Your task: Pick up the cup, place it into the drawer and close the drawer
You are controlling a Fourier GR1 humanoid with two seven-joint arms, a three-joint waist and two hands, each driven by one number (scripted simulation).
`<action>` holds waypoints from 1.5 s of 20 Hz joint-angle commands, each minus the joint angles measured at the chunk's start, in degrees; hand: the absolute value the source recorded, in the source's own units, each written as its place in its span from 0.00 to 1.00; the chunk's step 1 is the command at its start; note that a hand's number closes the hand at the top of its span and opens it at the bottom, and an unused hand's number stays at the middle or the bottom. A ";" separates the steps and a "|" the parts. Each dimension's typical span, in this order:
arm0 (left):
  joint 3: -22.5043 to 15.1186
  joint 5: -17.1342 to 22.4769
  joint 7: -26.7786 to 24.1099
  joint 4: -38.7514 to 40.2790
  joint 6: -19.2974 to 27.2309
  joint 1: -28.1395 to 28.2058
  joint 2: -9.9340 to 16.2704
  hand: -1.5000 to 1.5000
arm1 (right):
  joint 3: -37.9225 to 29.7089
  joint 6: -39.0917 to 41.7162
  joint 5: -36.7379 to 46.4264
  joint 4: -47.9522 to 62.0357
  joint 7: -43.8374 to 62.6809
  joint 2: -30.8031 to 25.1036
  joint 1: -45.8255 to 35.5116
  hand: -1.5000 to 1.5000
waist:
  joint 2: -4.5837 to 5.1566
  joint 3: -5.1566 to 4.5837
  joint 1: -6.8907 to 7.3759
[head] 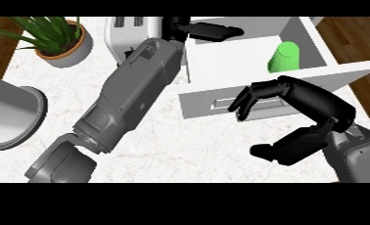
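Head view, left to right — what do you see?

— First a potted plant (54,38) at the far left corner, and the round base of a white cylinder (22,116) at the left edge. Then the left arm runs up across the counter (180,141) to the drawer's back left corner; the left hand (209,30) lies there, its fingers stretched flat along the back wall, holding nothing.

— And the cup?

— The green cup (285,57) is already in the drawer (224,67), toward its right side, well apart from either hand.

— So the closing is what's left. Which hand is nearer the front?

— The right hand (289,101), I'd say. Its fingers curl down over the drawer front (209,104), just by the handle slot, thumb hanging below, nothing clasped. The front panel's long axis runs left to right and tilts up to the right, so the push should go away from the robot, square to that panel. The left hand looks to sit in the drawer's way.
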 commanded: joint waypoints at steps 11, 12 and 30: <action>1.52 3.52 -7.43 -2.83 -6.70 9.59 2.17 0.00 | 10.50 -12.99 34.13 22.38 -15.21 0.53 3.58 0.00 | -0.83 0.05 8.84; 0.99 2.95 -7.37 -4.54 -5.22 9.75 1.45 0.00 | 11.90 -12.12 35.06 25.37 -15.05 1.32 1.33 0.00 | -1.11 0.04 9.41; 0.87 4.49 -2.14 -17.47 -12.57 21.13 9.85 0.00 | -5.32 -26.67 35.44 71.23 -35.21 -0.17 -26.90 1.00 | 0.05 0.31 16.39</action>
